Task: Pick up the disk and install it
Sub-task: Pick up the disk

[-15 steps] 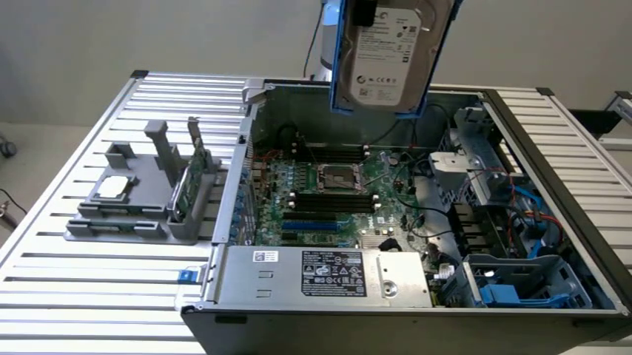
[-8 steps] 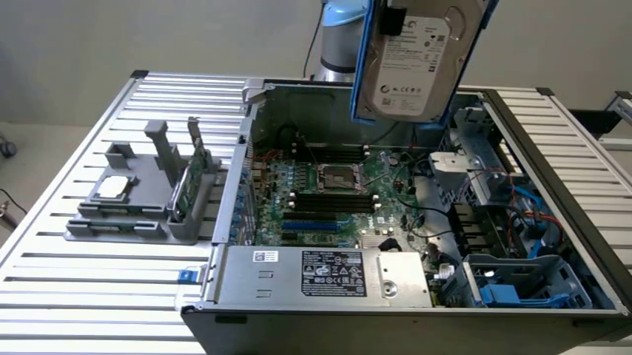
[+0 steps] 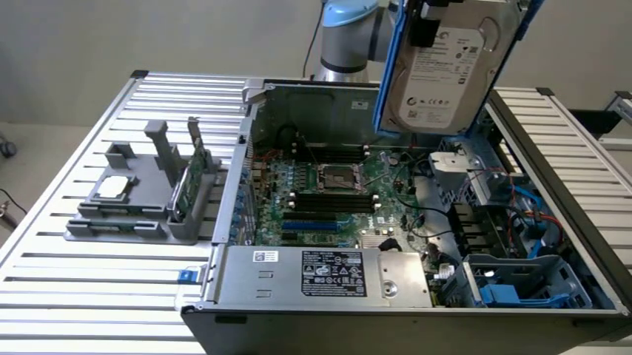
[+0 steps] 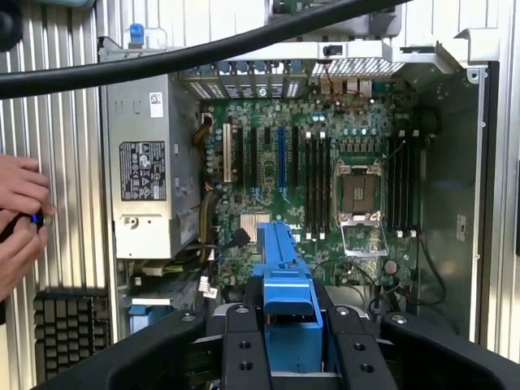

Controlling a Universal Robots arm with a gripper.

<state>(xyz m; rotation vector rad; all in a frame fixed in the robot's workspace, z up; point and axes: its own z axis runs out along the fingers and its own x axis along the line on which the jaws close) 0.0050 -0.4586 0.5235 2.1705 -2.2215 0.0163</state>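
The disk (image 3: 449, 70), a silver-grey hard drive with a white label and a blue carrier frame, hangs upright high above the back right part of the open computer case (image 3: 395, 214). My gripper (image 3: 431, 13) is shut on its upper edge. In the wrist view the blue carrier edge (image 4: 286, 284) sits clamped between my two black fingers (image 4: 240, 345), with the gripper (image 4: 292, 345) looking straight down on the motherboard (image 4: 325, 171).
A grey fixture (image 3: 138, 200) on the slatted table holds a small silver chip (image 3: 114, 187) and a green circuit card (image 3: 189, 181). The case holds a power supply (image 3: 326, 272) and a blue drive bay (image 3: 519, 285). A person's hands (image 4: 20, 215) rest beside the case.
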